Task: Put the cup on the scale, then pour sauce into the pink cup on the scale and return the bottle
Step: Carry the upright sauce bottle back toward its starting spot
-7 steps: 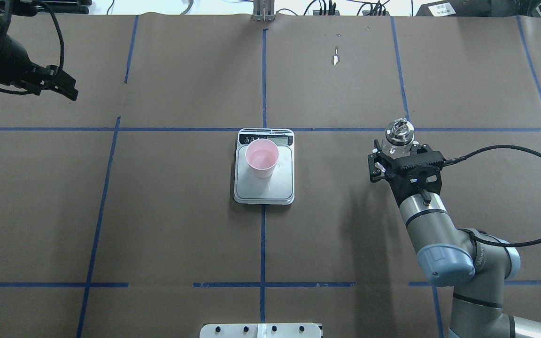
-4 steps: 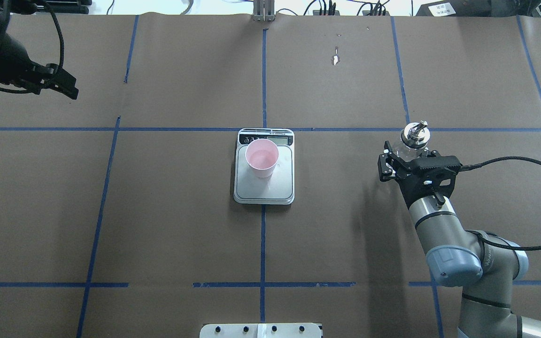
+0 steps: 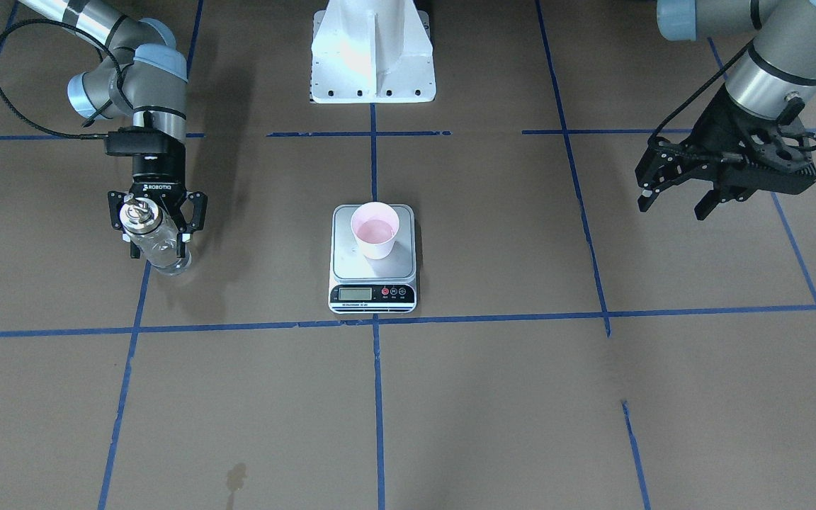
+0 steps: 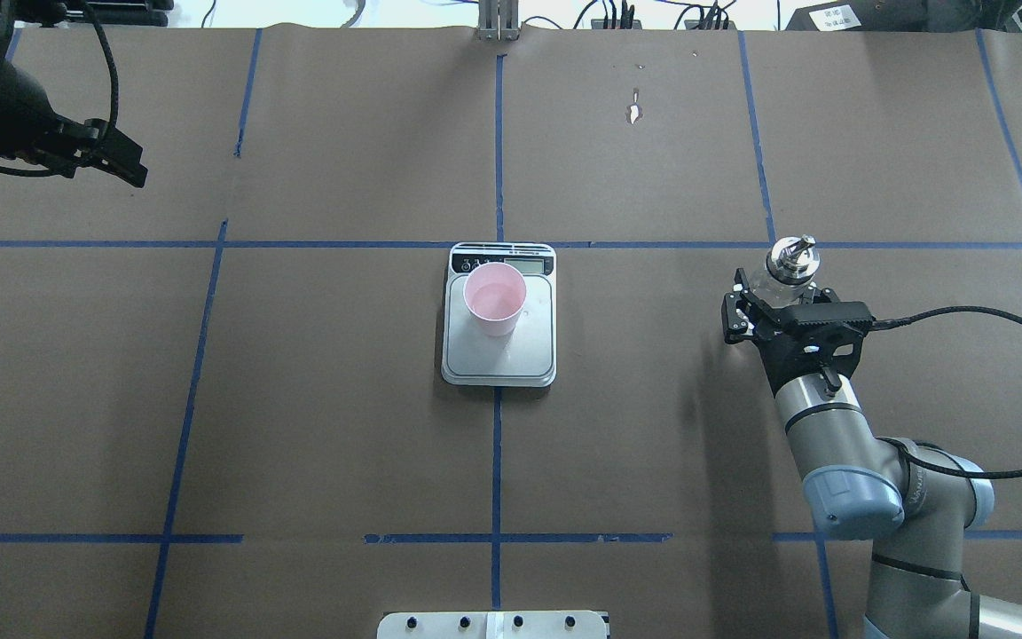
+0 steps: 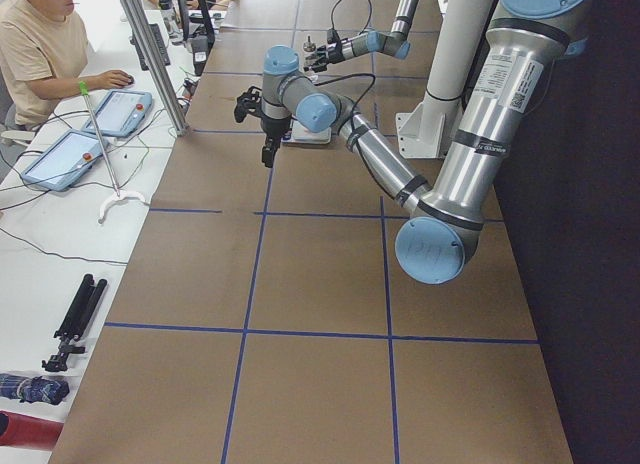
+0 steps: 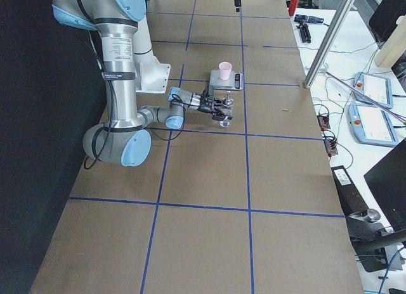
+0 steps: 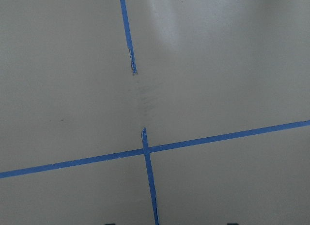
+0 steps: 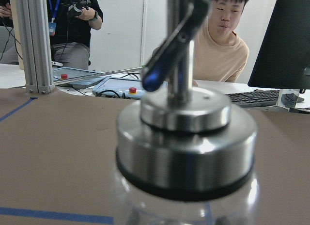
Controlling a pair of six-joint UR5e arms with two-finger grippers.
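Right gripper (image 4: 773,291): your jaws are closed on the bottle (image 4: 790,260), upright beside a blue tape line (image 4: 919,245).
Cup (image 4: 494,297): standing on the scale (image 4: 499,359), well apart from the bottle.
Left gripper (image 3: 673,207): jaws spread, empty, raised far off.

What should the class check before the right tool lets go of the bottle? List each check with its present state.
1. Right tool grips the bottle: ok, fingers closed on both sides of the glass.
2. Bottle upright: ok, the metal collar looks level in the right wrist view.
3. Bottle base resting on the table: cannot tell, no view shows the contact clearly.
4. Cup upright on the scale: ok, well apart from the bottle.
5. Left tool out of the way: ok, open and far off at the other side of the table.
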